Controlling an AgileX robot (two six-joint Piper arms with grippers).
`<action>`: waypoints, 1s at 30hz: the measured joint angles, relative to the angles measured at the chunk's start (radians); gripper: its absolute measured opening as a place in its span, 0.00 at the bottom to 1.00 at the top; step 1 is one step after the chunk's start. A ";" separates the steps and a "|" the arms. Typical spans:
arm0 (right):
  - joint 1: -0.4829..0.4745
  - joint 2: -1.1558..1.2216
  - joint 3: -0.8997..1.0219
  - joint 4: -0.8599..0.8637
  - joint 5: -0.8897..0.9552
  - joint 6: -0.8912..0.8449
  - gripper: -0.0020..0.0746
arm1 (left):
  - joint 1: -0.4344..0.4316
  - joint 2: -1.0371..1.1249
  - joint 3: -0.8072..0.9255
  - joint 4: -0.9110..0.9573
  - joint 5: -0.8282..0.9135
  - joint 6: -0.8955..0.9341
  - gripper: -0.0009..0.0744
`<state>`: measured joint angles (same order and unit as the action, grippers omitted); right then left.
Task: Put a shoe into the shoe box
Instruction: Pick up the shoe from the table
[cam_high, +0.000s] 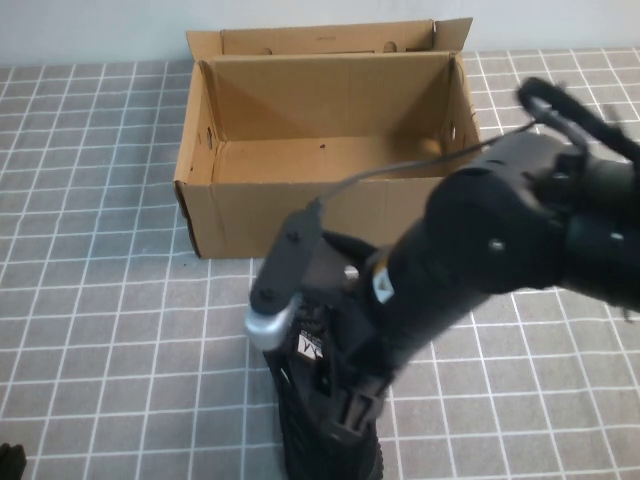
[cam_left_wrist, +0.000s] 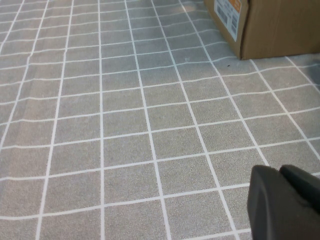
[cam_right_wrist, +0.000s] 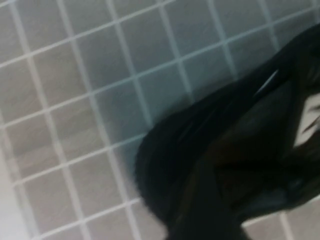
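Observation:
The shoe (cam_high: 310, 400), a black mesh sneaker with a white tongue label, lies on the tiled mat at the near centre, in front of the shoe box. It covers the right and lower part of the right wrist view (cam_right_wrist: 220, 150) as a dark blurred shape. My right gripper (cam_high: 352, 408) reaches down from the right and sits on top of the shoe; its tips are hidden in the dark. The shoe box (cam_high: 240, 215), brown cardboard, stands open and empty at the far centre with its lid folded back. My left gripper (cam_left_wrist: 281, 172) is shut and empty, low over the mat at the near left (cam_high: 10, 462).
Grey tiled mat covers the table on all sides. A corner of the box with a printed label (cam_left_wrist: 227, 15) shows in the left wrist view. My right arm (cam_high: 500, 240) spans the space in front of the box's right half.

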<state>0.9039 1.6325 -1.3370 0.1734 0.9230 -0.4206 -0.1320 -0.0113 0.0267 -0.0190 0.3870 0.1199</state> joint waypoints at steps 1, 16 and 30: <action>0.000 0.013 -0.010 -0.011 -0.015 -0.002 0.58 | 0.000 0.000 0.000 0.000 0.000 0.000 0.01; 0.000 0.114 -0.037 -0.137 -0.152 -0.004 0.62 | 0.000 0.000 0.000 0.000 0.000 0.000 0.01; 0.000 0.115 -0.041 -0.312 -0.166 0.091 0.62 | 0.000 0.000 0.000 0.000 0.000 0.000 0.01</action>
<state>0.9039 1.7479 -1.3785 -0.1385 0.7569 -0.3297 -0.1320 -0.0113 0.0267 -0.0190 0.3870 0.1199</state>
